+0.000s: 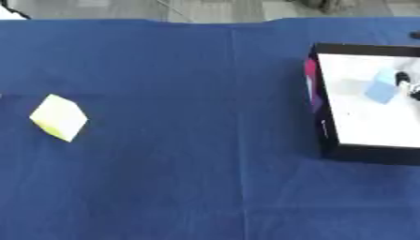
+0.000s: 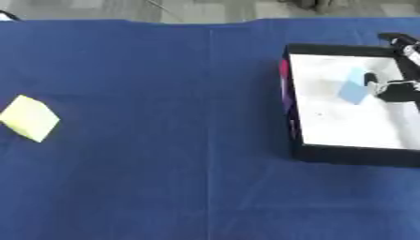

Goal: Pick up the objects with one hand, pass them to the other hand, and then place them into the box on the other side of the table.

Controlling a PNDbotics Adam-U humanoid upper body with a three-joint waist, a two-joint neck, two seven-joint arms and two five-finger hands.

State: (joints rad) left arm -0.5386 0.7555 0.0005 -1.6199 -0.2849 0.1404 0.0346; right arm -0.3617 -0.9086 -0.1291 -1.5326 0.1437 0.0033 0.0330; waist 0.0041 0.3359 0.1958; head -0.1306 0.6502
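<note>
Placing step: my right robot hand at right of frame is over the box, seemingly pinching the blue block; next I release, then fetch the yellow block at far left of the worktop.

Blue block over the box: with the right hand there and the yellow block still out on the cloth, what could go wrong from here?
1. The blue block sits at the right hand fingers above the box floor; whether it is still held cannot be told, so it might drop and bounce.
2. The yellow block lies far left, at the picture's edge in the right eye view; a clumsy left-hand grasp could push it away.
</note>
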